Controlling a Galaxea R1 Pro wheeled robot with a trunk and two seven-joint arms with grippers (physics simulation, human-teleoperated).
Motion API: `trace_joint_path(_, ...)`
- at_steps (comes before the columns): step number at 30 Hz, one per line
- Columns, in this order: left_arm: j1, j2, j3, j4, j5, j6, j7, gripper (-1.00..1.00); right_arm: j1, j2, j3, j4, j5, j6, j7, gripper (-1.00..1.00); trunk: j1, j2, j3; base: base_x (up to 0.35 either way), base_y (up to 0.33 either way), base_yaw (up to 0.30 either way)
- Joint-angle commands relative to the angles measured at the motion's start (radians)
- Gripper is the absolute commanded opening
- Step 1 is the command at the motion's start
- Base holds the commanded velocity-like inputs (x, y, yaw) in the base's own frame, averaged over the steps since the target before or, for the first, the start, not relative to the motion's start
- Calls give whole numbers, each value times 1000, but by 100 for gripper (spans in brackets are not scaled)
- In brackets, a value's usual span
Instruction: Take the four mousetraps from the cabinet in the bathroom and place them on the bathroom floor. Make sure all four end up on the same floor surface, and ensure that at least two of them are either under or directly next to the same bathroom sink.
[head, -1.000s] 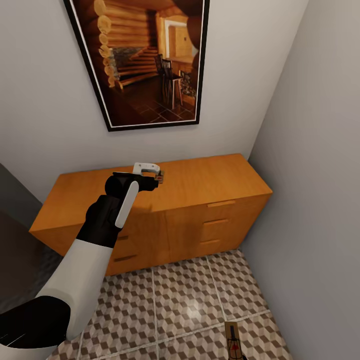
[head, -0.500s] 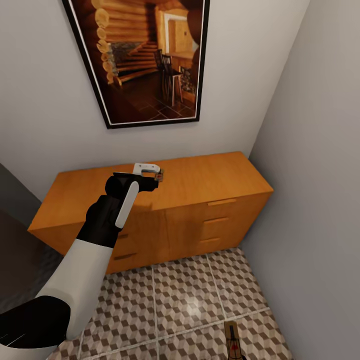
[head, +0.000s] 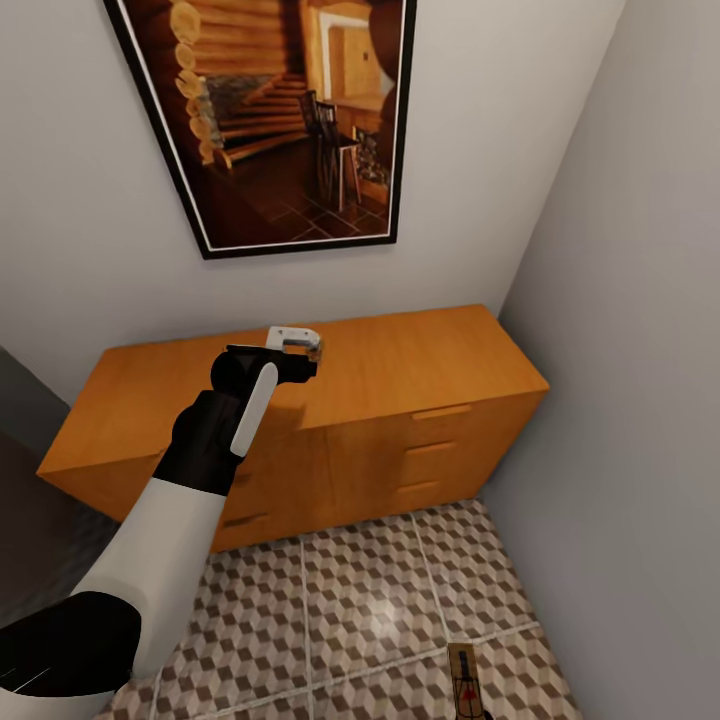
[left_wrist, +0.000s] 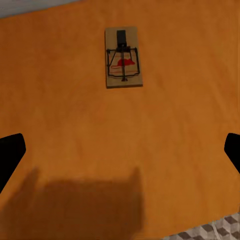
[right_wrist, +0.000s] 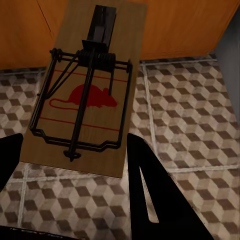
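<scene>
Nothing on the cabinet (head: 400, 365) is shifting, only the robot itself; the left gripper (left_wrist: 120, 150) is hovering spread wide above a mousetrap (left_wrist: 123, 57) lying flat on its top; the right gripper (right_wrist: 75, 155) is pinching a second mousetrap (right_wrist: 90, 90) over the floor (head: 370, 610) before the cabinet.

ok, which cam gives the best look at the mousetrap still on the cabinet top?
Left wrist view: the mousetrap lies flat on the cabinet top, whole, with spring wire and red mark clear. In the head view it is a sliver beside the left gripper. The right wrist view shows a different mousetrap in the right gripper.
</scene>
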Motion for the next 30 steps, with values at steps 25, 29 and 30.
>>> trace_joint_path(25,-1,0,-1,14,10,3,9,100,-1,0,6,0,-12,-3,10,-100,1,-2,-2,83,-34,0)
trace_joint_path(29,-1,0,-1,18,10,3,8,100,-1,0,6,0,-12,-3,10,-100,1,-2,-2,114,0,0)
trace_joint_path(30,-1,0,-1,18,10,2,8,100,-1,0,6,0,-12,-3,10,-100,1,-2,-2,122,0,0)
